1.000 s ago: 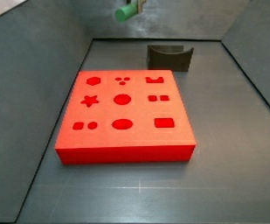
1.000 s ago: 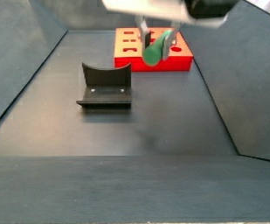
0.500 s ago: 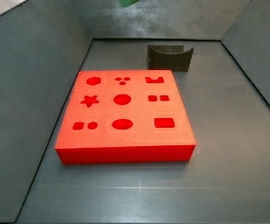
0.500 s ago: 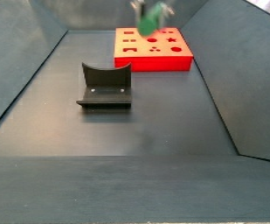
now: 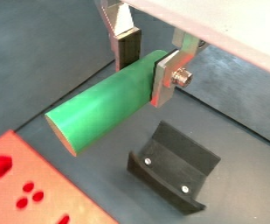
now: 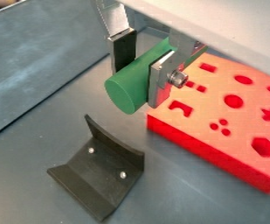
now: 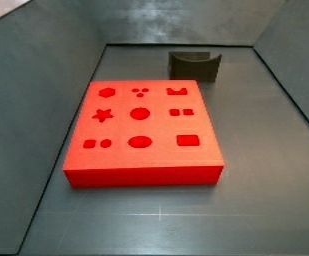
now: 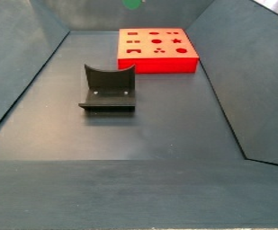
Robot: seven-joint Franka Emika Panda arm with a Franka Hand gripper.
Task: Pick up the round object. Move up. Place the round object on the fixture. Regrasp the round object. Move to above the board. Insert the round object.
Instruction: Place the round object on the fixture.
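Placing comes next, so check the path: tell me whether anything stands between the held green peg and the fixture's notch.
Nothing visible does. The pincer holds the green peg clamped above the floor, and the fixture stands below it with its notch empty.

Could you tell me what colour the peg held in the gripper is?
Plain green. The round object, clamped in the gripper, shows best in a wrist view.
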